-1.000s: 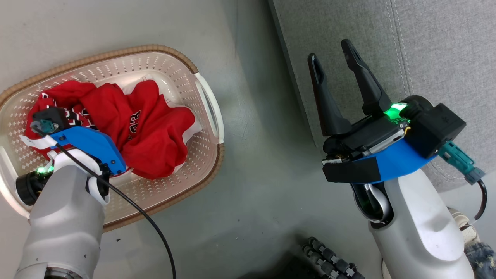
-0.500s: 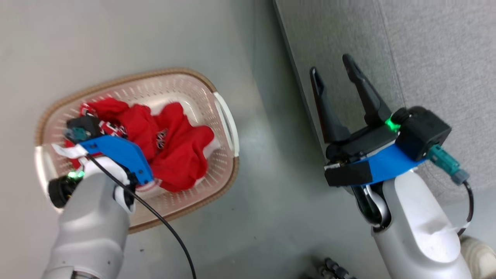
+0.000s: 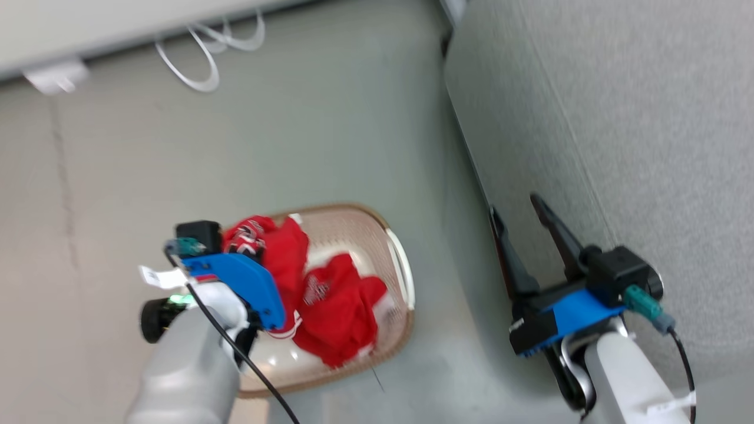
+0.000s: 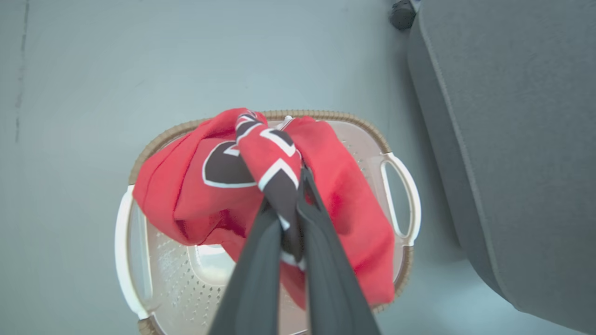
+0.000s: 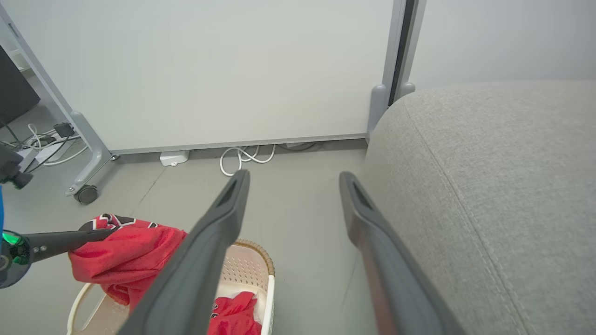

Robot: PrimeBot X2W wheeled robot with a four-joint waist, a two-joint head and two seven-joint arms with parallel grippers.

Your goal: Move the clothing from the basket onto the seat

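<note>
My left gripper [image 4: 289, 197] is shut on a red garment [image 4: 219, 186] with a black, white-edged number, and holds it up above the basket [image 4: 401, 195]. From the right wrist view the left gripper [image 5: 100, 234] reaches in from the left with that garment [image 5: 135, 253] hanging over the basket [image 5: 266, 263]. A second red garment [image 3: 336, 318] lies inside the basket [image 3: 403, 277]. My right gripper [image 3: 515, 206] stands open with nothing in it beside the grey seat [image 3: 618, 118], its fingers [image 5: 233, 200] wide apart.
White cables [image 3: 200, 65] lie on the floor by the wall, near a white plug block [image 5: 173, 158]. A wheeled stand leg [image 5: 86, 193] is at the far left. The seat's front edge [image 4: 447, 139] runs close to the basket's right handle.
The head camera has swung up and the whole picture has shifted. My left gripper has pulled one garment up from the pile in the basket. The right gripper stays open.
</note>
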